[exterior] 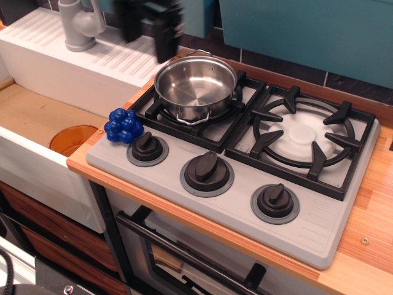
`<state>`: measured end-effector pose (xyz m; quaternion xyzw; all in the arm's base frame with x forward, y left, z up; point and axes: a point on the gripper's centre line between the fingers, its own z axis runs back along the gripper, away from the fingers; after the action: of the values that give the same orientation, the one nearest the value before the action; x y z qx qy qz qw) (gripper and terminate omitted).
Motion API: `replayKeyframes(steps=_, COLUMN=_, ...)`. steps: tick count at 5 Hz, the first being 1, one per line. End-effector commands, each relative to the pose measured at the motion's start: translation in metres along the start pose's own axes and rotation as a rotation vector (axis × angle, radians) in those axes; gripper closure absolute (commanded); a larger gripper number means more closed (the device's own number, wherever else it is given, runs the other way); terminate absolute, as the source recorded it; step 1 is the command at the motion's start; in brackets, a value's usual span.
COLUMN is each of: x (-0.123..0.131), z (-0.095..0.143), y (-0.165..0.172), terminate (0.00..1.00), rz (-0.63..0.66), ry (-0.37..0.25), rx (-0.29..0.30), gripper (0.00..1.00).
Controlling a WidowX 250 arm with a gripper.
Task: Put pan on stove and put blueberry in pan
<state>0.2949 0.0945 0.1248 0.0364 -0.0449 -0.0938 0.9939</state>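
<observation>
The shiny steel pan (195, 86) stands upright and empty on the left burner grate of the grey stove (242, 206). The blue blueberry (123, 125) lies at the stove's front left corner, beside the left knob (147, 148). My gripper (149, 44) is a blurred black shape at the top of the view, above and behind the pan's left rim and over the white sink ledge. Its two fingers (166, 43) stand apart with nothing between them. It is well above and behind the blueberry.
A white sink (43, 117) with an orange drain (72, 138) lies to the left of the stove. A grey faucet (80, 24) stands at the back left. The right burner (302, 135) has nothing on it. A wooden counter edge (368, 221) runs on the right.
</observation>
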Motion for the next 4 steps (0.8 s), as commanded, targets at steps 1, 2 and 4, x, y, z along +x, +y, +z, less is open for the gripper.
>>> replayKeyframes(steps=1, x=-0.027, z=0.004, y=-0.007, terminate=0.0, rz=0.047, ry=-0.111, rx=0.108, gripper=0.0)
replayKeyframes(steps=2, x=-0.035, z=-0.013, y=-0.012, terminate=0.0, rz=0.047, ry=-0.137, rx=0.113, gripper=0.0)
replayKeyframes(steps=4, x=-0.037, z=-0.044, y=-0.011, terminate=0.0, rz=0.035, ry=-0.181, rx=0.117, gripper=0.0)
